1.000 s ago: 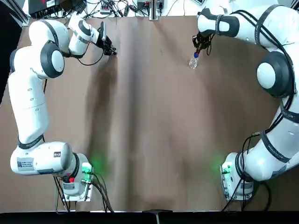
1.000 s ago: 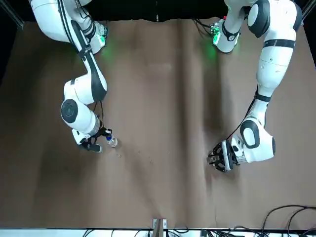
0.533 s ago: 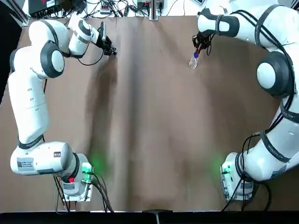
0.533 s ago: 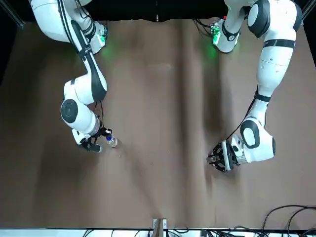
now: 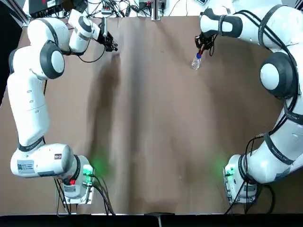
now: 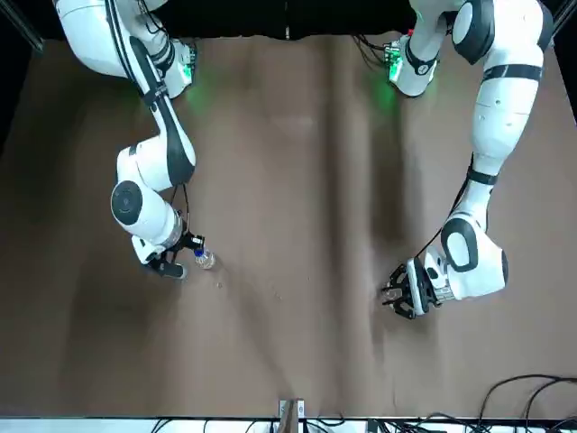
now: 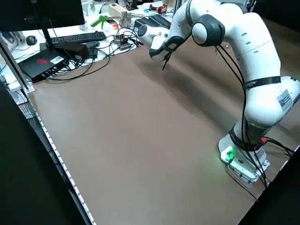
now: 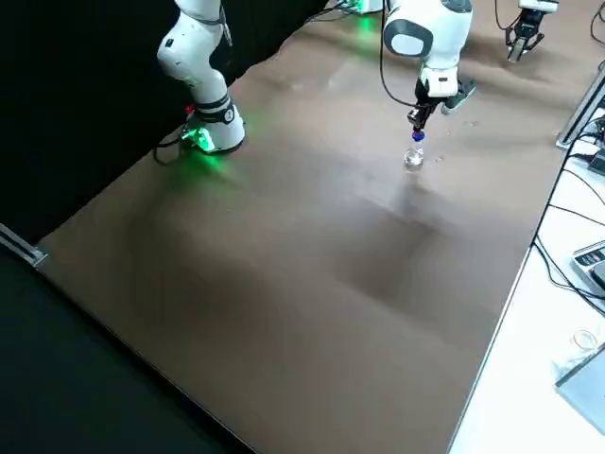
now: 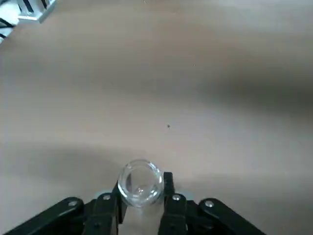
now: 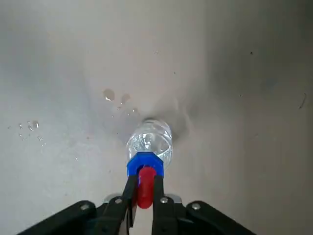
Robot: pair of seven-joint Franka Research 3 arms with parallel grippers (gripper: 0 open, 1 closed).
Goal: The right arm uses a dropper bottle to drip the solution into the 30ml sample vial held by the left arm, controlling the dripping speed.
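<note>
1. We see the right arm [image 5: 277,71] reach across the brown table [image 5: 156,132] to its far side, right of the middle; cables are strapped along its links.
2. Its right gripper [image 10: 142,196] is clamped on the red top of the dropper bottle [image 5: 196,62]; in the right wrist view the two black fingers [image 10: 128,193] press that red top from both sides, with the blue collar just past their tips.
3. We find the dropper bottle upright with its clear glass base held in the air above the table; the right side view shows it [image 8: 414,154] hanging straight under the gripper.
4. We note a few small drops [image 10: 108,94] on the table near the bottle, and more specks off to one side.
5. The left arm [image 5: 28,94] stretches to the far left corner of the table; its left gripper [image 9: 142,205] is closed on the 30ml sample vial [image 9: 141,181], the fingers touching the clear glass on either side and the open mouth facing the wrist camera.
6. We judge the vial and the dropper bottle well apart, one at the far left, the other at the far right.
7. Beyond the far edge lie cables and a keyboard [image 7: 77,37] on a white bench.
</note>
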